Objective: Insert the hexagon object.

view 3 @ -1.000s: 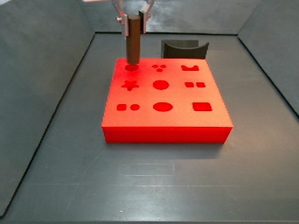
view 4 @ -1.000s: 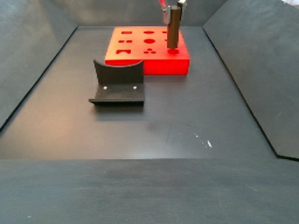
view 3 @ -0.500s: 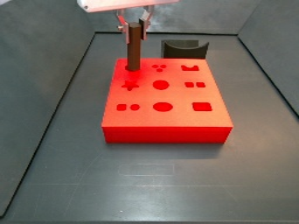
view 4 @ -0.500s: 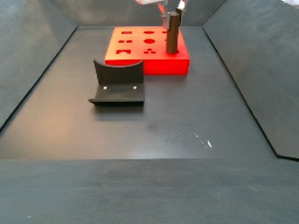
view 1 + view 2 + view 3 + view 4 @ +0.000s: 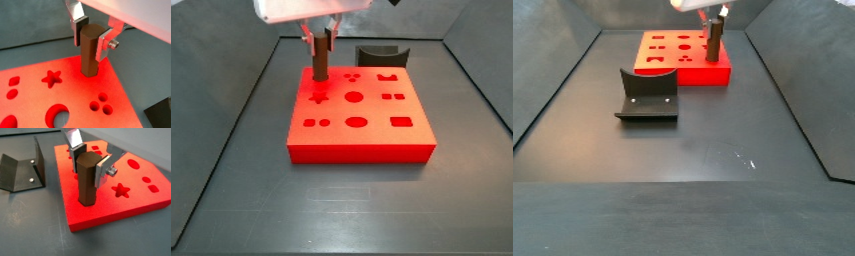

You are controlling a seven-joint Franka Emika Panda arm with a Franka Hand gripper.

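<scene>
**Peg seated in corner hole of block: release step**

Item: long, slender brown wooden hexagon peg (image 5: 87, 180). It is seen upright in both wrist views, its lower end entered into a hole near one corner of the flat red plastic block with shaped cut-outs (image 5: 127, 210). How deep it sits cannot be told.

Tool: two-finger silver-plated tool (image 5: 89, 161), placed above that block corner at the peg's upper end. One finger plate (image 5: 105, 43) lies against a side of the peg; the opposite finger (image 5: 78, 21) lies against its other side. The jaws are narrow around the peg, yet a firm grip cannot be confirmed.

Surroundings: the block rests on the dark grey desk (image 5: 714, 140). The dark L-shaped fixture (image 5: 647, 95) stands close to the block in a side view.

Handling judgement: insertion looks nearly done. The peg should be kept vertical, so that its flats stay matched to the hole. Any last push is best made straight down. The jaws should be opened fully before lifting, and the lift made straight upward, lest the peg be dragged or tilted.
</scene>
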